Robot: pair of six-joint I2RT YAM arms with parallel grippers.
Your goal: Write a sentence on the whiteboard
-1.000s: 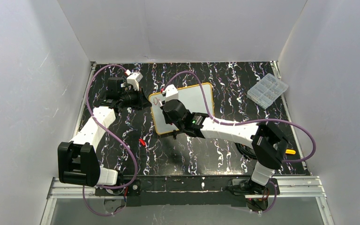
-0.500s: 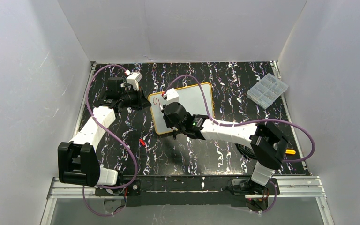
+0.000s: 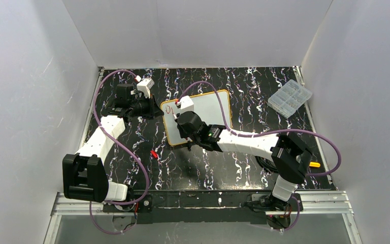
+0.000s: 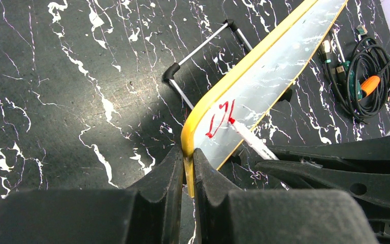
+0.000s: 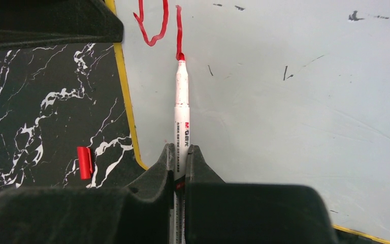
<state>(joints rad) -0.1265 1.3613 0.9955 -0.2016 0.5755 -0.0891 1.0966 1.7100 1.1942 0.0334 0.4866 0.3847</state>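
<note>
The whiteboard (image 3: 210,107) stands tilted on its wire feet, white with a yellow frame. My left gripper (image 4: 188,162) is shut on the frame's edge at the board's left corner (image 3: 158,108). My right gripper (image 5: 182,152) is shut on a white marker (image 5: 182,107), also seen in the left wrist view (image 4: 251,140). The marker's red tip touches the board at the lower end of a vertical red stroke. Of the sentence, only a red loop and that stroke (image 5: 155,25) show, at the board's upper left (image 3: 169,109).
The marker's red cap (image 5: 85,162) lies on the black marbled table left of the board (image 3: 153,153). A clear compartment box (image 3: 290,97) sits at the back right. Coiled cables with orange parts (image 4: 358,76) lie by the right arm's base.
A vertical red stroke has appeared beside the first loop as the right gripper drew the marker down the board. The left gripper has kept its hold.
</note>
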